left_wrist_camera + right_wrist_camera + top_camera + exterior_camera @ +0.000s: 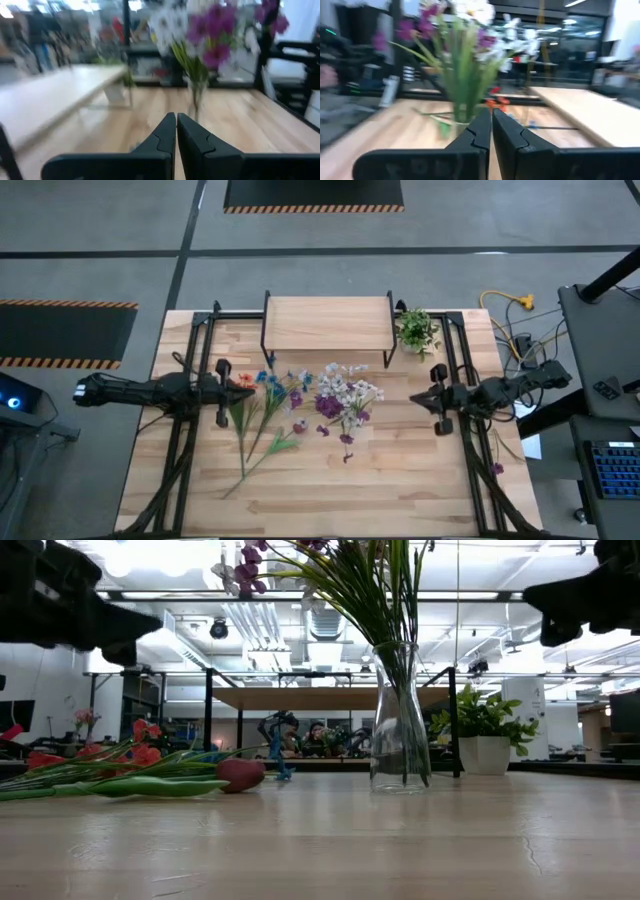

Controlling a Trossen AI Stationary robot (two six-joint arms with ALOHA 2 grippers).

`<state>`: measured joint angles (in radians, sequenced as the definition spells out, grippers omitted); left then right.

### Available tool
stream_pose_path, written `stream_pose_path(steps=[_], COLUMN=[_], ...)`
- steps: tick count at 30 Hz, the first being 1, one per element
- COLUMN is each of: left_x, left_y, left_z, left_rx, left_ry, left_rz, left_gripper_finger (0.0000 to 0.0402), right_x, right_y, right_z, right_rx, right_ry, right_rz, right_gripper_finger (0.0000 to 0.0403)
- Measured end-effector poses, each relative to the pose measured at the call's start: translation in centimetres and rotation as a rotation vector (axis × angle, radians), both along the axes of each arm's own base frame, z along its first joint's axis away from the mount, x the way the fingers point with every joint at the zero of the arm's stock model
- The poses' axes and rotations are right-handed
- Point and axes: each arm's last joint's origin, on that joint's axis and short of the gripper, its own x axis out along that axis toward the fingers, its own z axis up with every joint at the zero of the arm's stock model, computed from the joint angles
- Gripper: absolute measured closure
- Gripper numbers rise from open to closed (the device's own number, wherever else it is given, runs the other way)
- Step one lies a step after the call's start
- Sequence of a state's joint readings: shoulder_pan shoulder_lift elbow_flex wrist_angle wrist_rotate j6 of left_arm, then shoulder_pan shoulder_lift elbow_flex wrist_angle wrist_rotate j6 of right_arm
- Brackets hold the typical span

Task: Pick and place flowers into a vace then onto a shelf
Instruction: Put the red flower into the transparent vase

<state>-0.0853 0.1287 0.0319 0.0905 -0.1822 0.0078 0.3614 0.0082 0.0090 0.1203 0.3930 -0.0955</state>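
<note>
Mid-filling: vase [347,412] at frame centre holds bunch; loose flowers [262,408] lie left on counter [400,480]. Left hand [222,393] and right hand [438,401] both closed, seemingly empty. Next: open, grasp loose stem.

High view looks straight down over the worktop [330,480]; low view sits at its surface, facing the vace [399,720]. Both wrist views face that vace from opposite sides.
</note>
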Motion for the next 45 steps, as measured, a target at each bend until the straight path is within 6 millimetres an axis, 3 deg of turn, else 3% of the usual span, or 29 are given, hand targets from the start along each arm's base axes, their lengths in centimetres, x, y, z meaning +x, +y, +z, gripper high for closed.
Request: stream_pose_path(steps=[4,8,16,21,24,29,32,36,41,45], left_x=[-0.2,-0.4,-0.2,-0.3,-0.5,-1.9,-2.2,-0.9,1.4,1.7], left_y=[0.3,0.6,0.5,0.6,0.4,-0.3,-0.6,-0.6,-0.1,0.3], left_z=[1.5,2.5,2.6,4.5,5.7,8.9,10.5,12.3,14.1,15.6], left_rx=[0.073,0.001,-0.102,-0.184,-0.101,0.122,0.202,0.183,0.092,-0.013], left_ry=[-0.121,-0.175,-0.205,-0.405,-0.52,-0.843,-0.937,-0.855,-0.605,-0.47], left_rz=[0.117,0.196,0.181,0.167,0.133,-0.08,-0.186,-0.157,0.062,0.16], left_gripper_finger=[0.0402,0.0387,0.0263,0.0226,0.0222,0.0221,0.0221,0.0221,0.0221,0.0221], right_x=[0.0,-0.2,-0.3,-0.3,-0.3,-0.3,-0.4,-0.6,-0.8,-0.9], right_y=[-0.3,-0.4,-0.5,-0.5,-0.5,-0.5,-0.5,-0.6,-0.7,-0.7], right_z=[0.3,1.0,1.3,1.3,1.3,1.5,2.0,2.7,3.5,3.8], right_rx=[-0.087,-0.107,-0.16,-0.175,-0.197,-0.255,-0.281,-0.278,-0.228,-0.222], right_ry=[-0.018,-0.074,-0.103,-0.101,-0.099,-0.096,-0.105,-0.124,-0.145,-0.154], right_rz=[-0.111,-0.154,-0.172,-0.175,-0.179,-0.19,-0.199,-0.203,-0.198,-0.198], right_gripper_finger=[0.0394,0.0394,0.0394,0.0394,0.0394,0.0394,0.0394,0.0394,0.0394,0.0394])
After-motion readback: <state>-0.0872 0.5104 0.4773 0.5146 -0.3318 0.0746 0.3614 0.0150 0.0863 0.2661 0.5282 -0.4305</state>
